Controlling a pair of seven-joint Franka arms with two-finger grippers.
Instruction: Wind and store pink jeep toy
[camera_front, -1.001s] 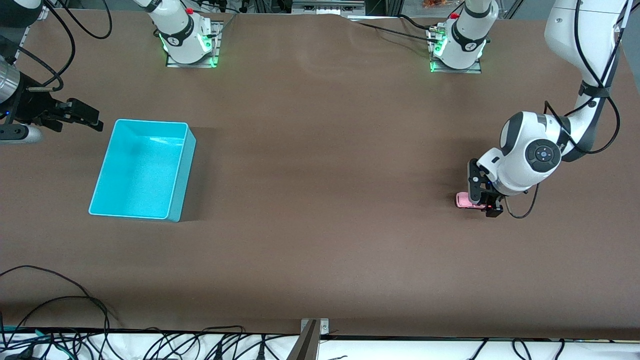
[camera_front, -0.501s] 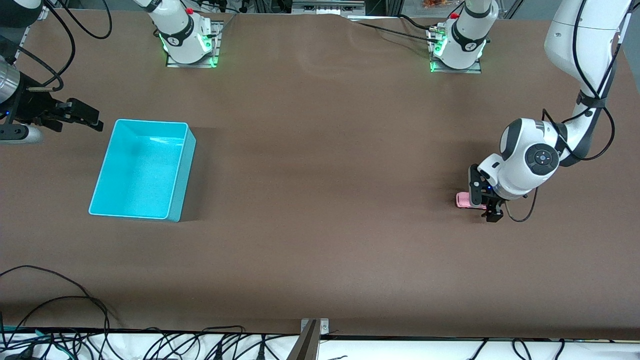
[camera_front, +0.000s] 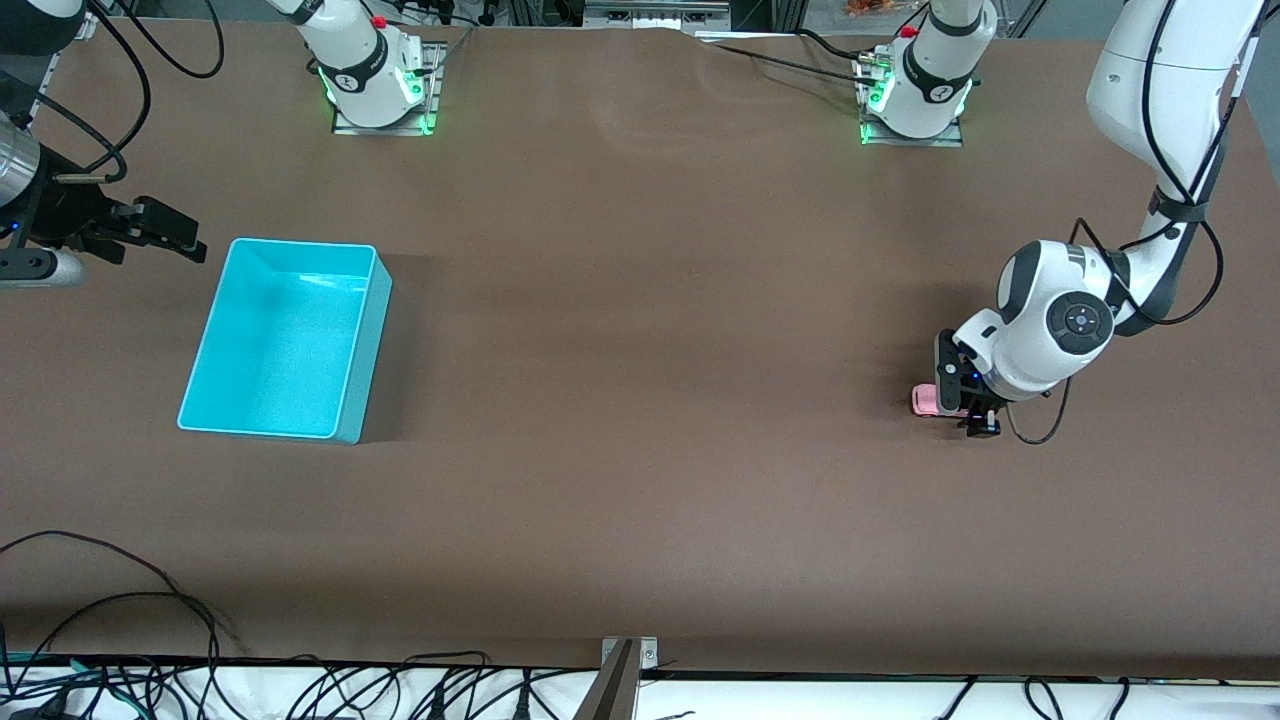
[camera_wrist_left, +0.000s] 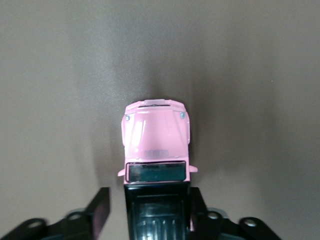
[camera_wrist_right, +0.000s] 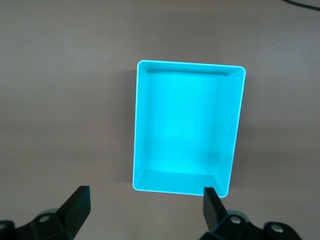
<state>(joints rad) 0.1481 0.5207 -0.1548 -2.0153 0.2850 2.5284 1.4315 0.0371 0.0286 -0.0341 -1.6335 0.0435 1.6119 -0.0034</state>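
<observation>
The pink jeep toy (camera_front: 926, 401) sits on the brown table (camera_front: 640, 400) at the middle right of the front view, toward the left arm's end, its wheels down on the surface and only its pink nose showing clear of the arm. In the left wrist view the pink jeep toy (camera_wrist_left: 156, 145) fills the centre of the frame: pink hood pointing toward the upper edge, dark windshield just below it, and the black roof running down to the bottom edge. The left gripper (camera_front: 968, 400) is down at table height straddling the toy's rear half; in the left wrist view its fingers (camera_wrist_left: 99, 212) stand one on each side of the black roof, the one at lower right close against the roof, the one at lower left with a narrow gap, so the jaws are parted and not yet clamped on the toy. Well apart, at the middle left of the front view toward the right arm's end, stands the turquoise bin (camera_front: 362, 340), open side up with nothing in it; the right wrist view shows the same turquoise bin (camera_wrist_right: 141, 130) in mid-frame. The right gripper (camera_front: 165, 230) waits in the air at the upper left of the front view, over bare table just beside the bin's corner, its fingers (camera_wrist_right: 75, 205) spread wide and holding nothing.
</observation>
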